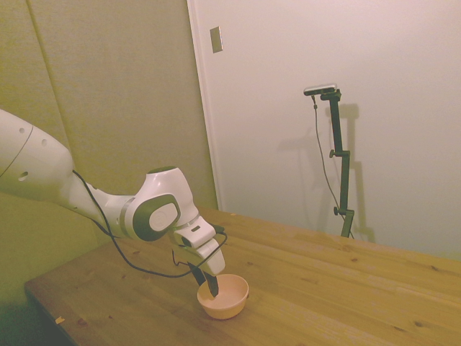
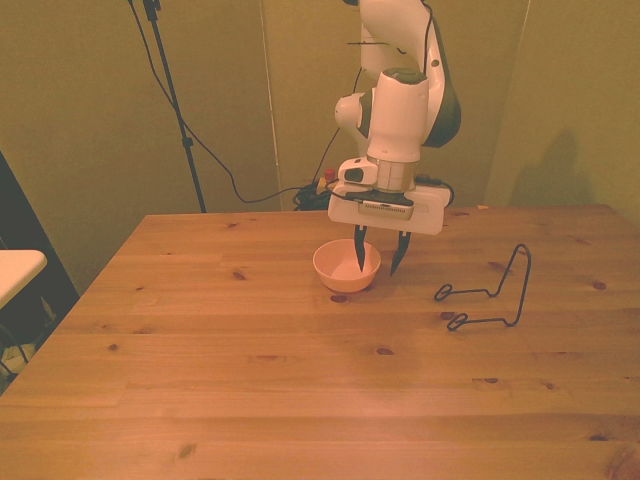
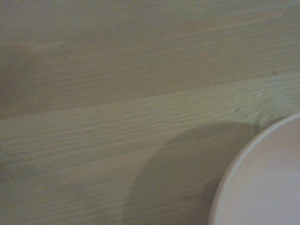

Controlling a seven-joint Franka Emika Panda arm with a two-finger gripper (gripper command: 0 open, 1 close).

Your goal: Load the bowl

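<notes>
Hand (image 2: pixel 377 258) open, straddling bowl (image 2: pixel 340 272) rim, one finger inside, nothing gripped; bowl on table (image 2: pixel 300 380), well apart from rack (image 2: pixel 490 295) — loading not done.

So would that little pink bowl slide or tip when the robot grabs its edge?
The bowl looks like smooth, thin plastic, so probably light and stiff. Pinched at one rim by the gripper, it may tilt. On the bare table it could slide.

Pale pink bowl (image 2: pixel 346 266); black wire rack (image 2: pixel 487 291); knotty wood table (image 2: pixel 300 380).
</notes>
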